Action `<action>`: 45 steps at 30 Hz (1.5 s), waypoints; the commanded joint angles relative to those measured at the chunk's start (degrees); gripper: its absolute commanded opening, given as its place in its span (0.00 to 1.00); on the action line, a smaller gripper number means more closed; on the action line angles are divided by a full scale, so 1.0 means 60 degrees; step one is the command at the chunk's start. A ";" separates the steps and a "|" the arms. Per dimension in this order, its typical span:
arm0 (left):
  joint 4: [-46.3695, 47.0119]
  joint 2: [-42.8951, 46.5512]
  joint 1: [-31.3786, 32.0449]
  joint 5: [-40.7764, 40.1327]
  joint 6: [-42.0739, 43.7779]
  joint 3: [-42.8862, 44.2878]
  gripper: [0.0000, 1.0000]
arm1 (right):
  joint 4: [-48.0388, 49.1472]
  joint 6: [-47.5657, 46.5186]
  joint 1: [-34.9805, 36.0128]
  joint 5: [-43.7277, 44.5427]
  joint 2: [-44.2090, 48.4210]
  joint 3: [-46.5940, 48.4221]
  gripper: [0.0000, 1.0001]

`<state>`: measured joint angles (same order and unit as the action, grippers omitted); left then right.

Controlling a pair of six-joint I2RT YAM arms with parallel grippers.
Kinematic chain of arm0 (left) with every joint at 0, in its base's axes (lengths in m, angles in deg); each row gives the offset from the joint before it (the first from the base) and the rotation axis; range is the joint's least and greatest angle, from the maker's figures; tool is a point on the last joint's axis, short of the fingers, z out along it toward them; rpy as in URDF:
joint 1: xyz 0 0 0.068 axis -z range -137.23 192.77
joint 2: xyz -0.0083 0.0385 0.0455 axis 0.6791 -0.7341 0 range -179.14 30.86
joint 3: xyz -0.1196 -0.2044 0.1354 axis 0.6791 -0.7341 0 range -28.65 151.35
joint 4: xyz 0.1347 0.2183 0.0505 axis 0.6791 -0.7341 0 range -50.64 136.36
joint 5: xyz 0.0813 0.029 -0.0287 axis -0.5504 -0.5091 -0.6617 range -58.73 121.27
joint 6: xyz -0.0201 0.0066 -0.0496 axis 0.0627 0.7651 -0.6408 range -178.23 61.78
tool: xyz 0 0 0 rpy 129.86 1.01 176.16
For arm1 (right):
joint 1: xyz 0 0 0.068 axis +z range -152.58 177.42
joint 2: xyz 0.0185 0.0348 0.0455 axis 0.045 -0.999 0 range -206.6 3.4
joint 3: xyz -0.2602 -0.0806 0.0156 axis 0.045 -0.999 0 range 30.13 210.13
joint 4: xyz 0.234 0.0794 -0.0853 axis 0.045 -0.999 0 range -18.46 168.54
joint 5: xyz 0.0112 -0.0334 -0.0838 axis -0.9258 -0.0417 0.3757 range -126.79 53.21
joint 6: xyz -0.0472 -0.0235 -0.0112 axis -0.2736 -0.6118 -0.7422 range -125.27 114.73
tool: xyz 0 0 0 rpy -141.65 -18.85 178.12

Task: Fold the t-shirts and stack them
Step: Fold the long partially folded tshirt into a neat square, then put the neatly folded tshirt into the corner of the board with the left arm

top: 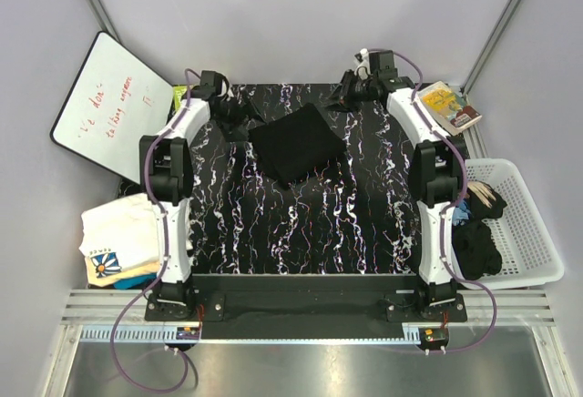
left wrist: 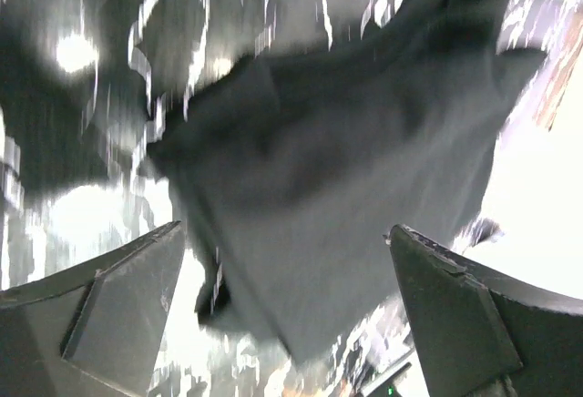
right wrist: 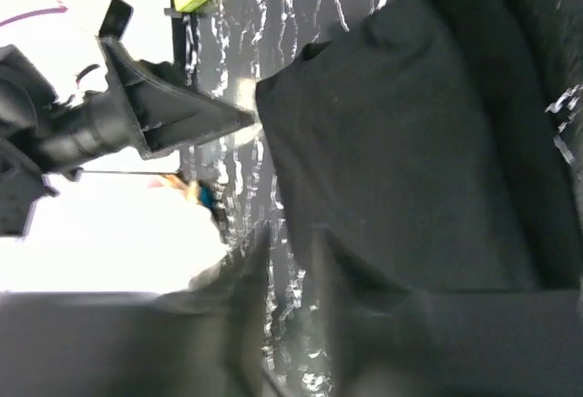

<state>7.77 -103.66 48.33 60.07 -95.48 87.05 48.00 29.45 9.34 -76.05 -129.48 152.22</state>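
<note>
A plain black t-shirt (top: 298, 145), folded into a rough square, lies at the back middle of the black marbled table (top: 301, 233). My left gripper (top: 228, 110) hovers at its left corner with its jaws wide open; in the left wrist view the tee (left wrist: 346, 142) lies past the left gripper (left wrist: 284, 230), untouched. My right gripper (top: 351, 95) is off the shirt's far right edge. The right wrist view is blurred: the right gripper (right wrist: 291, 229) is nearly shut with nothing in it, beside the tee (right wrist: 401, 160).
White folded tees (top: 123, 233), one with a blue-and-yellow print (top: 105, 263), are piled left of the table. A white slatted basket (top: 533, 224) on the right holds dark cloth (top: 478, 247). A whiteboard (top: 109, 110) leans back left; a book (top: 449, 106) lies back right.
</note>
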 commanded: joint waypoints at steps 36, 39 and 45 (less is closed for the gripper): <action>-0.6591 0.5942 0.0449 -0.8314 0.2167 -0.7037 0.95 | -0.3390 -0.2681 0.1983 0.1989 0.1170 -0.0279 0.12; -0.6474 0.5312 0.0640 -0.8637 0.2050 -0.7154 0.95 | -0.3362 -0.2710 0.1983 0.2018 0.1228 -0.0308 0.12; -0.6196 0.4344 0.0684 -0.9252 0.1889 -0.7476 0.95 | -0.3376 -0.2784 0.1866 0.2077 0.1433 -0.0542 0.13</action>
<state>-29.76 -75.33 52.40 9.71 -82.61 43.07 26.82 13.82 21.03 -63.79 -125.99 149.68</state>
